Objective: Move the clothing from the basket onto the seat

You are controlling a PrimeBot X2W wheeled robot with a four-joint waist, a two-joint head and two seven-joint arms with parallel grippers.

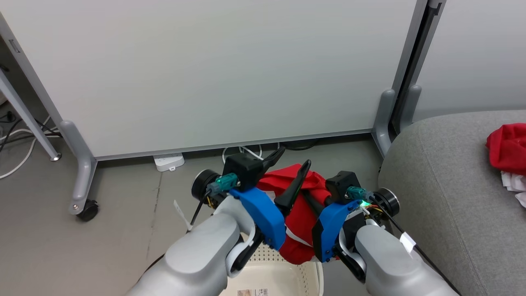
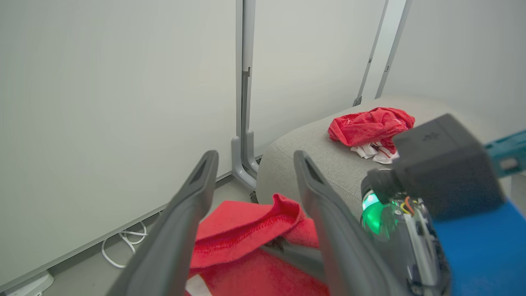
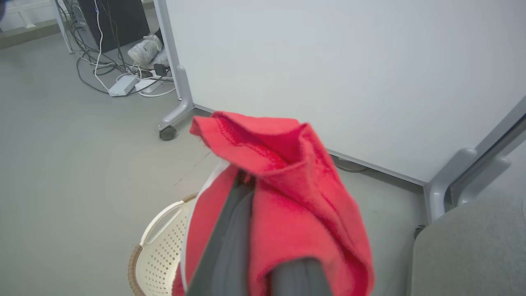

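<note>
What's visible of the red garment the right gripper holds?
The bright red soft fabric garment looks fleecy, with a stitched hem and a white stripe. It is bunched and draped over the shut fingers of the right gripper, hanging in folds over the cream perforated plastic basket. The left gripper has its fingers open around the upper fold.

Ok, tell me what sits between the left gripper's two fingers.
A fold of the red garment, seen in the left wrist view; the left gripper stands open.
</note>
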